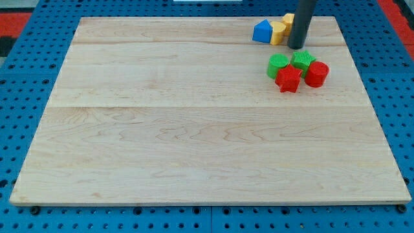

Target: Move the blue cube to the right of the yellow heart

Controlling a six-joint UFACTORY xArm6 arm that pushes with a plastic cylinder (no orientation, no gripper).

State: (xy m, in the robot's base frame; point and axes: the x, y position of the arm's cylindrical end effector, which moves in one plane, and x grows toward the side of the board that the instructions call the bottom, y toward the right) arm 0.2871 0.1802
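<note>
Rod first: our tip [297, 47] rests on the wooden board [194, 149] in the upper right of the frame, close under the board's top edge. We carry no gripper, only this dark rod, so nothing is clasped. The blue cube [261, 32] lies to the upper left of our tip, near but apart from it. Touching the cube's right side is a yellow block [277, 33], just left of our rod; a second yellow block [288, 20] peeks out behind the rod, shapes unclear. Below our tip a cluster sits: two green blocks [278, 64] [302, 60], a red star-like block [288, 79] and a red cylinder-like block [316, 74]. Leftward and downward the board spreads wide. We read no writing anywhere.
</note>
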